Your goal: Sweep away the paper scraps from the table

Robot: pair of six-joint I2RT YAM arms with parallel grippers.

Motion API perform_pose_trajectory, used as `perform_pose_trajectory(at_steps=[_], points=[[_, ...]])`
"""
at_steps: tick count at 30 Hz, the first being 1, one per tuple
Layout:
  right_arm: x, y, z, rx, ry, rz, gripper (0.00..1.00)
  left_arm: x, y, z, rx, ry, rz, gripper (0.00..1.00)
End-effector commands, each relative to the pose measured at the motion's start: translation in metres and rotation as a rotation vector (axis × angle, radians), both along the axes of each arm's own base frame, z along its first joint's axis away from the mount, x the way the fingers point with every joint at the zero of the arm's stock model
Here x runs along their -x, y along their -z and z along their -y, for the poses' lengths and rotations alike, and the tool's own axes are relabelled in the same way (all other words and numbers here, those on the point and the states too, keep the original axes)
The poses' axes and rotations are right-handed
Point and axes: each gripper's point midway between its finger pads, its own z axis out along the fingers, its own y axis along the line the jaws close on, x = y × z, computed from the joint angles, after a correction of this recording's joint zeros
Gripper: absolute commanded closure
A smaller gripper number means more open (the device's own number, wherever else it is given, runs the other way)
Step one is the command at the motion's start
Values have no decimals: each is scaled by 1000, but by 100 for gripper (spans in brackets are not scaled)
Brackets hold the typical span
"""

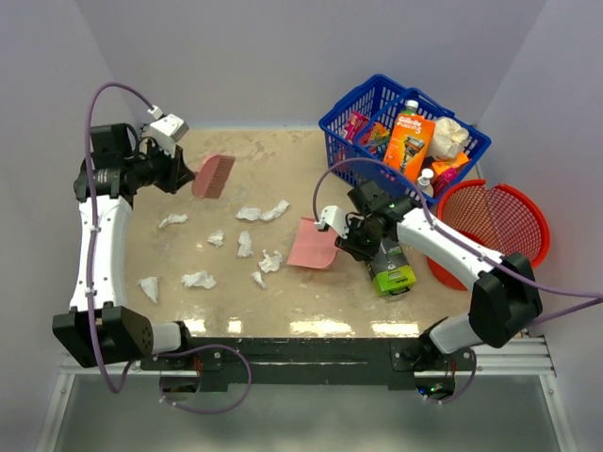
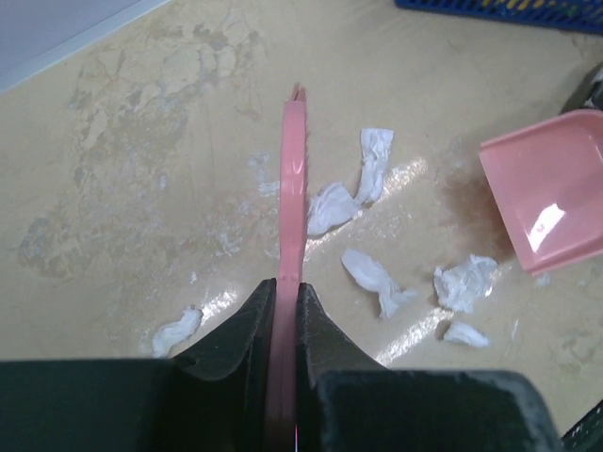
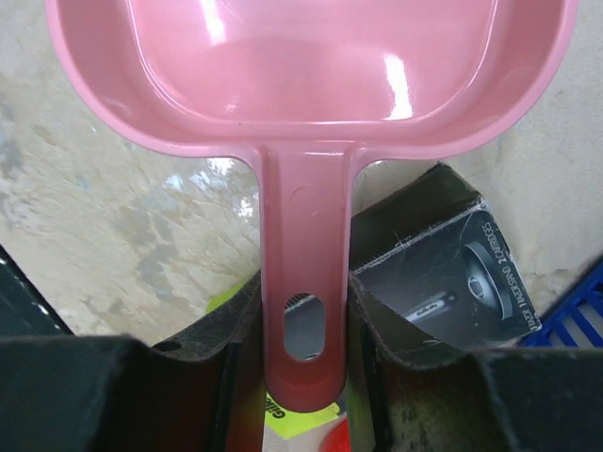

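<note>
Several small white paper scraps lie scattered across the middle and left of the beige table, from the near-left corner to just left of the pink dustpan. My right gripper is shut on the dustpan's handle, and the pan's mouth faces the scraps. At the back left, my left gripper is shut on a pink brush. The left wrist view shows the brush edge-on above the table, with scraps beyond it and the dustpan at the right.
A blue basket full of packaged goods stands at the back right. A red mesh basket sits to its right, on the table, at its right edge. A green and black razor box lies on the table under my right arm.
</note>
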Motion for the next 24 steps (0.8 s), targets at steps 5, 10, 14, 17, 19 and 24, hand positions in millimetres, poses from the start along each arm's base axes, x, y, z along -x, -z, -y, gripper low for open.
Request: perform_pose_trajectory(at_steps=[5,10,14,17,19,24], points=[[18,3,-21,-68,55,-140,100,75,32,21,-83,244,-196,100],[29,7,-7,9,18,-178,100,81,48,48,13,294,-266,100],[30,-6,-3,-15,19,-122,100,92,51,76,187,397,-333,100],[33,-14,4,-9,-8,-82,100,97,62,82,232,436,-385,100],[40,-11,10,21,-28,-120,100,106,78,86,262,438,-444,100],[42,-13,9,19,-38,-133,100,105,89,99,281,452,-422,100]])
